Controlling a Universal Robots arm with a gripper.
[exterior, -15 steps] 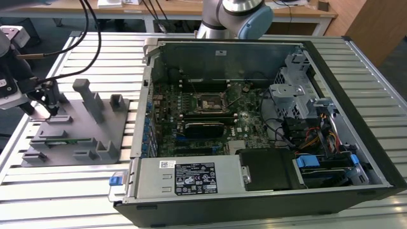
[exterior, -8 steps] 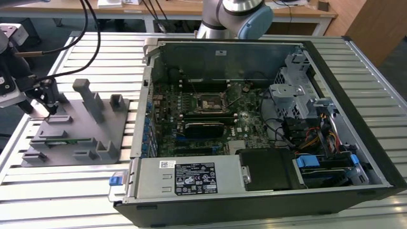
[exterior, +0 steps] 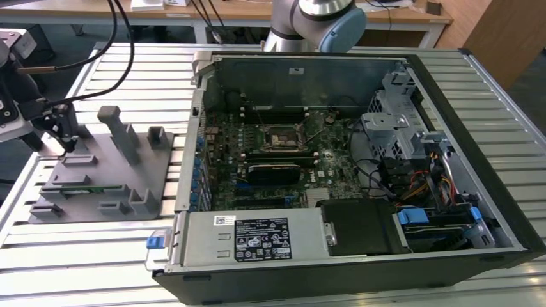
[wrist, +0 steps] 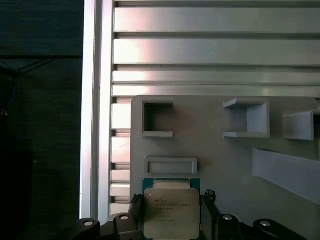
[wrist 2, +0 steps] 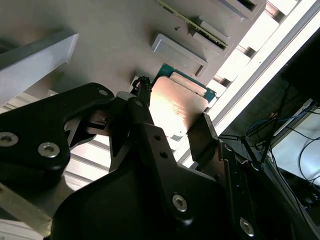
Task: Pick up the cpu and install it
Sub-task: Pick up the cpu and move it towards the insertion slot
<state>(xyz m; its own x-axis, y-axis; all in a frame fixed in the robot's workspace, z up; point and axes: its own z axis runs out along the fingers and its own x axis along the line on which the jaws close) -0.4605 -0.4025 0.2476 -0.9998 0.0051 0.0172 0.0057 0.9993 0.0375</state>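
Presently, the black two-fingered end effector [wrist: 171, 207] is pinching the flat square cpu with a silvery metal top [wrist: 171, 212].
In the first wrist view its fingers press two opposite edges of the cpu, over the grey moulded fixture tray [exterior: 128, 173]. The tray sits at the exterior view's left on the slatted aluminium counter [exterior: 85, 256], beside the open black computer case [exterior: 341, 284].

Exterior view: high, angled down, mid-range, computer case [exterior: 341, 160] at centre, fixture tray [exterior: 102, 173] at frame left | first wrist view: close, straight down onto slatted table [wrist: 215, 50] | second wrist view: closer, oblique | shared in both wrist views: cpu [wrist: 171, 212] [wrist 2: 175, 107] clamped in gripper [wrist: 171, 216] [wrist 2: 172, 122], tray beneath
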